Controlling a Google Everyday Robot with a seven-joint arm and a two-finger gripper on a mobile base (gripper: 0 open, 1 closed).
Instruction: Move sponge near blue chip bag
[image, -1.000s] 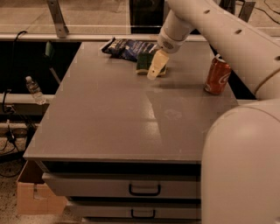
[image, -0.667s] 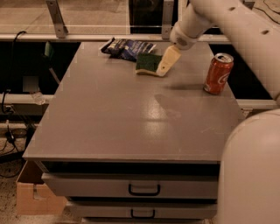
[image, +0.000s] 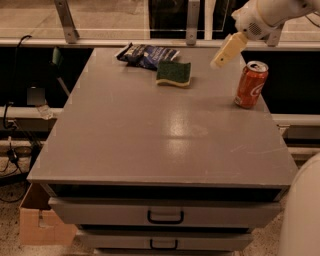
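Only one camera view here, so going off that, with clock directions taken from the middle of the grey table (image: 150, 145). The sponge (image: 173, 73) sits flat at about 12 o'clock, green side up with the yellow foam showing along its near edge, close to the far edge of the top. The blue chip bag (image: 145, 54) lies at roughly 11 o'clock, crinkled and flat, almost at the far edge. The sponge's far left corner is right up against the bag, and they look like they touch there. The gripper (image: 227, 51) hangs in the air at about 1 o'clock, off to the sponge's 3 o'clock side and clear of it, holding nothing. Honestly can't tell if it's apart or together from this angle. The orange soda can (image: 251, 84) stands upright at 2 o'clock, very near the right edge and just below the gripper in the picture. Everything from the centre out to 3, 6 and 9 o'clock is bare tabletop, so loads of room there. Drawers (image: 165, 212) sit under the front edge, with a cardboard box (image: 37, 227) on the floor at 7 o'clock.
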